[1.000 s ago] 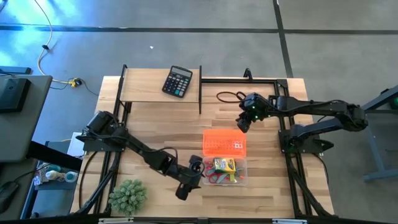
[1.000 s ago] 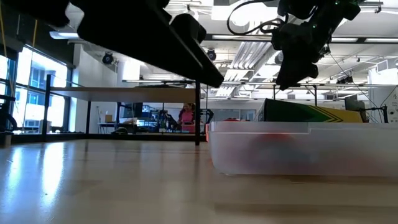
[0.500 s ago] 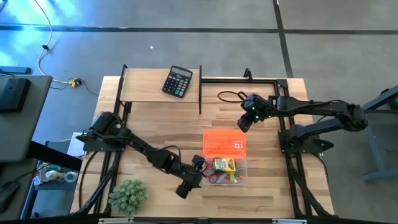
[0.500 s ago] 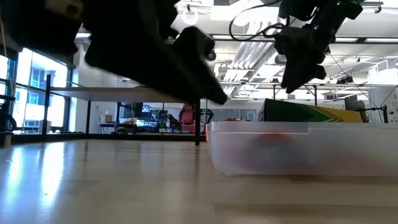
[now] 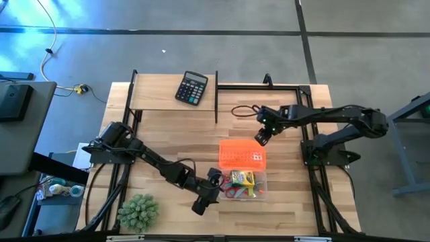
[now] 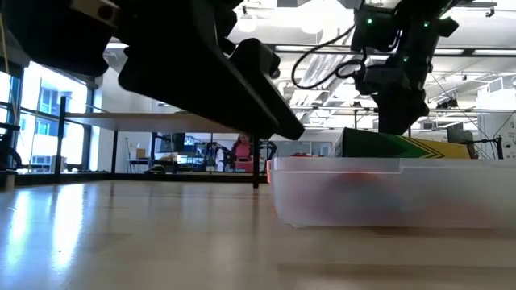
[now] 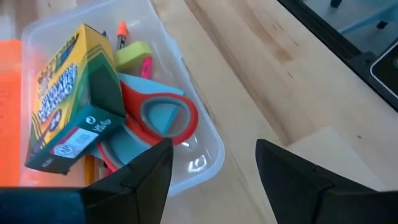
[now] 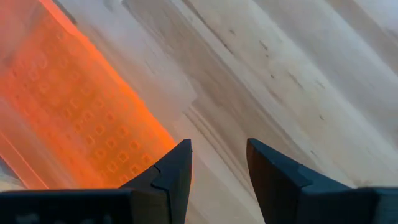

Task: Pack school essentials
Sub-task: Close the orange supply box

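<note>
A wooden table [image 5: 168, 134] made of light planks is carrying everything here. A raised shelf [image 5: 161, 99] is running along its far left part, and a black calculator [image 5: 191, 88] is lying on it, turned at an angle. A clear box [image 5: 261, 193] is sitting on the tabletop toward the near edge, right of centre, with its orange lid [image 5: 242, 155] lying flat on the wood, touching the box's far side. A spiky green plant [image 5: 138, 211] is standing at the near left corner. A black cable [image 5: 243, 108] is looping over the far part of the tabletop.
</note>
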`<state>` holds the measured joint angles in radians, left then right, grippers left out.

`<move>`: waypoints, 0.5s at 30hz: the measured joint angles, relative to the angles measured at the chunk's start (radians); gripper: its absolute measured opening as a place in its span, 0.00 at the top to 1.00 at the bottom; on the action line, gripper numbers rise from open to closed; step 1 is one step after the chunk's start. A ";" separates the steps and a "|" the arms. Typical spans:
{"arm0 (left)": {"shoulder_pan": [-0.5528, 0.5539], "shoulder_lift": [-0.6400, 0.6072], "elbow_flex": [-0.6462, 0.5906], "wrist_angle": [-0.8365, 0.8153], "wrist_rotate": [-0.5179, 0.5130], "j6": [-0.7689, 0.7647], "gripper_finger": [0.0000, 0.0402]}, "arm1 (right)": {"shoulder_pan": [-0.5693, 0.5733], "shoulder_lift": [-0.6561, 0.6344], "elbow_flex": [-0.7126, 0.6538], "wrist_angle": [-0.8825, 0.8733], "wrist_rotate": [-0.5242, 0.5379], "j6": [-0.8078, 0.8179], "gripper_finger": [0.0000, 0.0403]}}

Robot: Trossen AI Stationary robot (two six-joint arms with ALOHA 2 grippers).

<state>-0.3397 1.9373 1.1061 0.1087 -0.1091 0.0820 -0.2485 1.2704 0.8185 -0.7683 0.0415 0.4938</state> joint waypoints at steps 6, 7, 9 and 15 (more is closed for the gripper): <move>-0.003 0.000 0.000 0.002 0.023 -0.003 0.46 | 0.000 0.074 0.000 0.007 -0.038 -0.026 0.64; -0.003 0.000 0.000 0.002 0.027 -0.008 0.46 | 0.000 0.083 0.000 0.006 -0.043 -0.028 0.64; -0.002 0.000 0.000 0.004 0.057 -0.034 0.46 | 0.000 0.096 0.000 0.009 -0.052 -0.032 0.64; -0.003 0.001 0.000 0.015 0.098 -0.053 0.46 | -0.027 0.106 0.000 0.010 -0.076 -0.051 0.64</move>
<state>-0.3431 1.9388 1.1061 0.1236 -0.0113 0.0292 -0.2759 1.3766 0.8185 -0.7578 -0.0341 0.4430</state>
